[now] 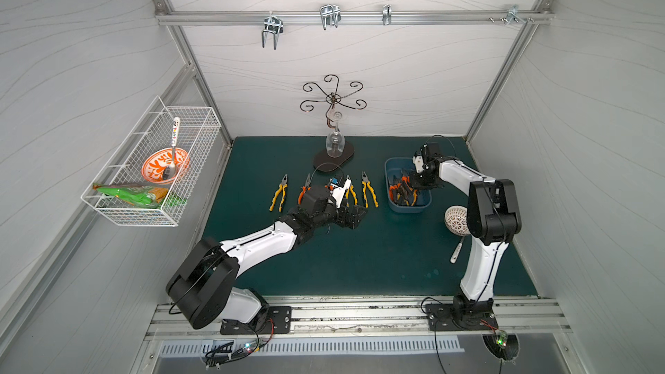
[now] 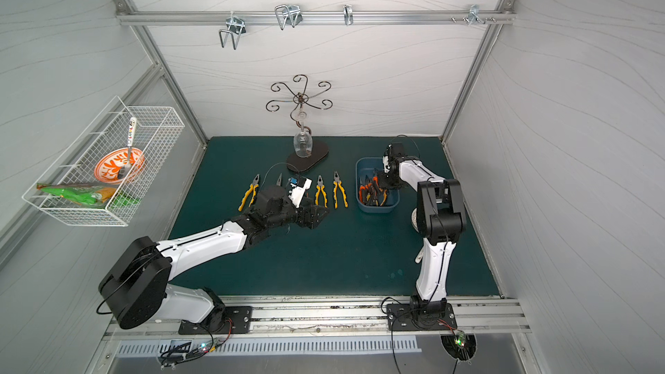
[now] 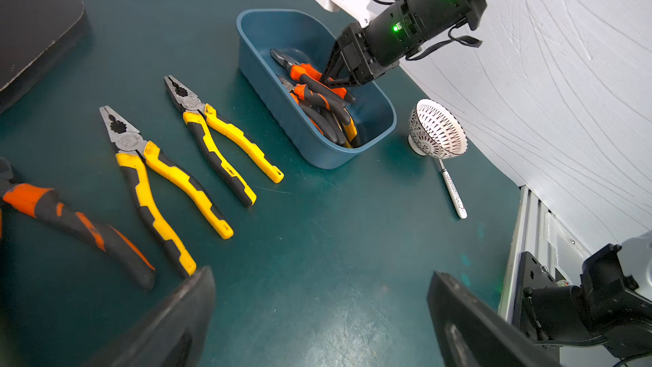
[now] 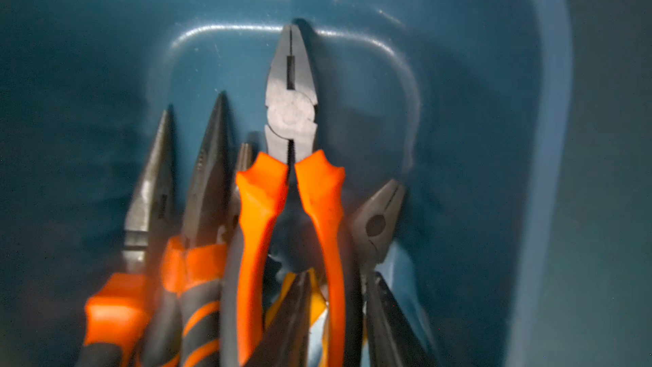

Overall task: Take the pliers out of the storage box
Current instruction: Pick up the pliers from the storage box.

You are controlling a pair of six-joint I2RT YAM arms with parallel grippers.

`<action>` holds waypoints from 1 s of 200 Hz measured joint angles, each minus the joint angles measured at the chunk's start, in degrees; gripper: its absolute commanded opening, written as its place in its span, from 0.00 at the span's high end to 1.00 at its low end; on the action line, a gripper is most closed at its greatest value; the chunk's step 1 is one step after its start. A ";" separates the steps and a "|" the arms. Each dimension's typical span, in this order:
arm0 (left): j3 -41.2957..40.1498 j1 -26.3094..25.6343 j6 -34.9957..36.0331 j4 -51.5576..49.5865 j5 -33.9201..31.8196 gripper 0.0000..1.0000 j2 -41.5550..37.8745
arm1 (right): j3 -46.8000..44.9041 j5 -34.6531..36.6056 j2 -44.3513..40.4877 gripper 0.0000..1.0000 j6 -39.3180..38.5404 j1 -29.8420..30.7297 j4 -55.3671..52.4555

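Clock read in the top views, 12 o'clock at the back wall.

**Right gripper** (image 3: 333, 78): lowered into the storage box (image 3: 319, 158). Its fingers are drawn together on the right handle of the top orange-handled pliers (image 4: 291, 118), which lie on the heap.

**Left gripper** (image 3: 319, 278): fingers spread wide with nothing between them. It hangs over the mat (image 1: 360, 264), just at 6 o'clock of the laid-out row.

**Storage box**: blue tub standing flat at 2 o'clock of the mat's centre. It holds a heap of pliers with orange-and-black handles and some yellow, heads toward 12 o'clock and handles toward 6. The count is unclear.

**Laid-out row**: four pliers on the mat at 9 o'clock of the box, side by side and apart, heads toward 12 o'clock.
- nearest yellow pliers (image 3: 225, 135)
- second yellow pliers (image 3: 155, 178)
- orange-and-black pliers (image 3: 70, 220)
- far yellow pliers (image 1: 279, 194)

In both top views the left arm covers parts of the middle two.

**Patterned bowl** (image 3: 437, 128): at 4 o'clock of the box, near it but apart.

**White-handled utensil** (image 3: 453, 192): at 6 o'clock of the bowl, its head hidden.

**Glass rack** (image 1: 333, 102): at 12 o'clock of the mat, with one wine glass (image 1: 334, 143) hanging on it.

**Wire basket** (image 1: 201, 120): on the side wall at 9 o'clock.
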 measured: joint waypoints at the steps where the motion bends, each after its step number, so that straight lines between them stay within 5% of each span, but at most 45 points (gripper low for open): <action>1: 0.00 0.00 0.04 0.00 0.00 0.00 -0.02 | 0.02 -0.02 0.00 0.81 -0.13 -0.02 -0.02; 33: 0.00 0.00 1.05 -0.07 -0.17 0.00 -1.25 | 0.24 -1.07 0.02 1.00 -0.46 -0.42 -0.66; 146: 0.00 0.00 0.85 -1.05 -2.38 0.00 -2.62 | -16.37 -3.15 -14.93 1.00 4.55 -0.42 10.38; 200: 5.53 1.88 -8.00 -3.32 -2.29 0.00 0.87 | -24.94 -2.64 -24.06 1.00 7.21 0.57 18.64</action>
